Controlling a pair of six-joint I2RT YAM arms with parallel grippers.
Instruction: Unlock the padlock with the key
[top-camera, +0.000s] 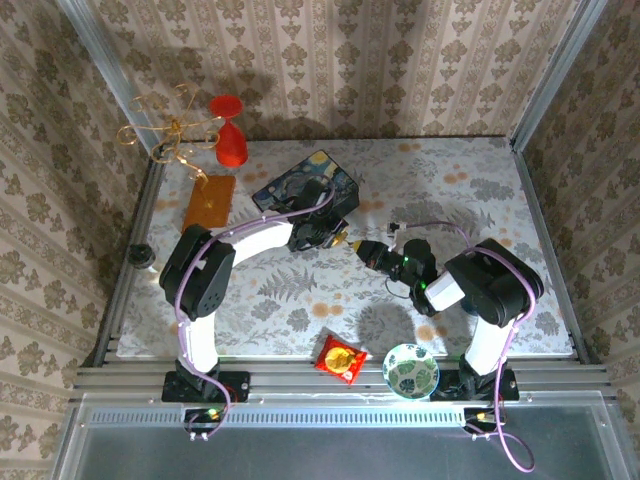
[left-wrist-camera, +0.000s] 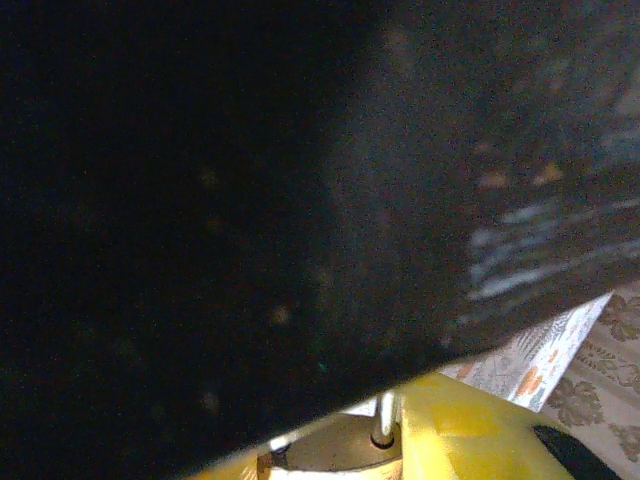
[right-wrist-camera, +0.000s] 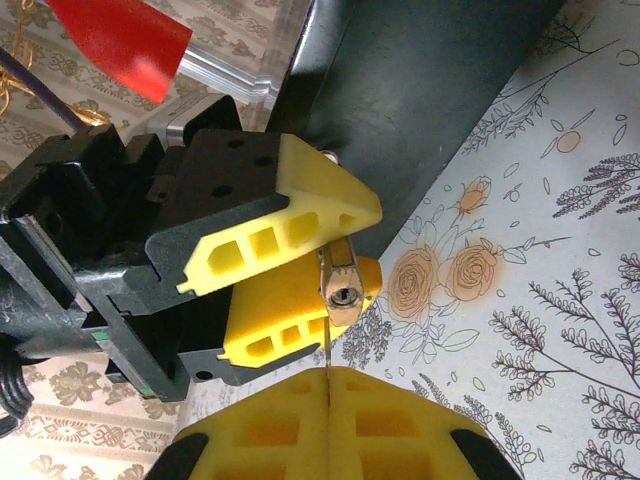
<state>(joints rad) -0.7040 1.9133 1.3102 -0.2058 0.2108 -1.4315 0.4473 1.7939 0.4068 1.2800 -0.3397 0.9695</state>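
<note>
Two claws busy: L gripper (right-wrist-camera: 352, 250) clamps padlock (right-wrist-camera: 341, 285) body, middle of table (top-camera: 280, 295) by blue box (top-camera: 305, 185) corner; R gripper (right-wrist-camera: 328, 395) shut on key (right-wrist-camera: 327, 352), tip just beside keyhole (right-wrist-camera: 343, 297) (entry unclear). Padlock tiny, rigid, prob. slick brass, so grip flat sides

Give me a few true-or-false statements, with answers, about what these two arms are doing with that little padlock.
1. The left gripper grips the padlock. True.
2. The right gripper is wide open. False: it is shut on the thin key.
3. The bowl sits at the far wall. False: it sits at the near edge of the table.
4. A red packet lies beside the bowl. True.
</note>
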